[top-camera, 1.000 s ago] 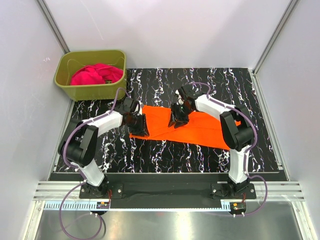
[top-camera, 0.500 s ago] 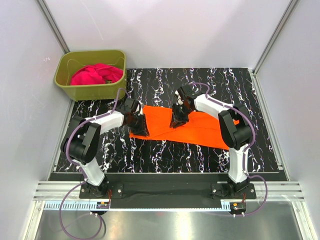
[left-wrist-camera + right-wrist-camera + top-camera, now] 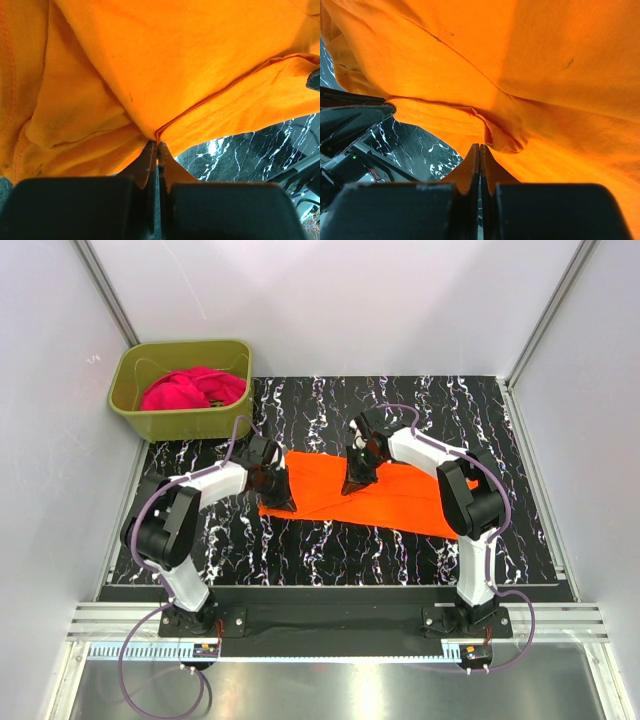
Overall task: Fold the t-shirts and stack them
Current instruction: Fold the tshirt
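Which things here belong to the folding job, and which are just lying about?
Job: orange shirt, pinched by left gripper; pink shirt, bunched up.
Lying about: tub holding the pink shirt; table.

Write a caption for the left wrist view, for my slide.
Left gripper shut on a hem fold of the orange t-shirt, black marbled table beyond.

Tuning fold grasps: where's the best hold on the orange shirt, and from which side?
Probably the hemmed left edge, from the left and low. The orange shirt lies mostly flat, so a hem pinches easiest; the left gripper is shut on that hem, the right gripper beside a fold.
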`<action>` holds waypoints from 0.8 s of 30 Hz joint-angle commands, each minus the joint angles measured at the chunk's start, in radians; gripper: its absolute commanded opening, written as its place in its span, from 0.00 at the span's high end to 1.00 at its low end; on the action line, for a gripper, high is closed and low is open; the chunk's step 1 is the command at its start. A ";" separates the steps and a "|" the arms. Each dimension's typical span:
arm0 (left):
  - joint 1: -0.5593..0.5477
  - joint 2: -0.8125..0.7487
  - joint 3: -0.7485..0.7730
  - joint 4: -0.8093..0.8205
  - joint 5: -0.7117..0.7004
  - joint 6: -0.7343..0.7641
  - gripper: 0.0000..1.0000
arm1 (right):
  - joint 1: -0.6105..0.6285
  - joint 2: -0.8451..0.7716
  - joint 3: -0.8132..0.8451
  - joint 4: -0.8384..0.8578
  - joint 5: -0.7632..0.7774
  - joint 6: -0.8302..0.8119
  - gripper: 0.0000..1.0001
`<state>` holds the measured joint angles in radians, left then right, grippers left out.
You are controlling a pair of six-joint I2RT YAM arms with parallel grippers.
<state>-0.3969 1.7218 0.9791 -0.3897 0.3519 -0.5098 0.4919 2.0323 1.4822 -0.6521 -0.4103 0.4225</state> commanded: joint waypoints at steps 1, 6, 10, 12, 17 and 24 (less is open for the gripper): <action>-0.005 -0.060 0.018 0.029 -0.013 -0.004 1.00 | 0.004 -0.010 0.029 -0.009 0.021 -0.005 1.00; -0.013 -0.085 0.027 0.023 -0.016 -0.009 1.00 | 0.007 -0.029 0.021 -0.009 0.048 -0.017 0.98; -0.014 -0.065 0.043 0.015 -0.002 -0.009 1.00 | 0.005 -0.032 0.026 -0.023 0.073 -0.037 0.59; -0.016 -0.064 0.049 0.015 -0.002 -0.010 1.00 | 0.004 -0.018 0.036 -0.027 0.070 -0.048 0.59; -0.017 -0.067 0.053 0.012 -0.004 -0.007 1.00 | 0.005 0.014 0.049 -0.040 0.074 -0.054 0.59; -0.019 -0.083 0.047 0.005 -0.008 -0.004 1.00 | 0.005 0.037 0.079 -0.050 0.074 -0.073 0.61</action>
<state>-0.4114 1.6760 0.9966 -0.3992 0.3511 -0.5171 0.4919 2.0537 1.5131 -0.6949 -0.3386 0.3698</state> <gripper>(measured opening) 0.012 0.402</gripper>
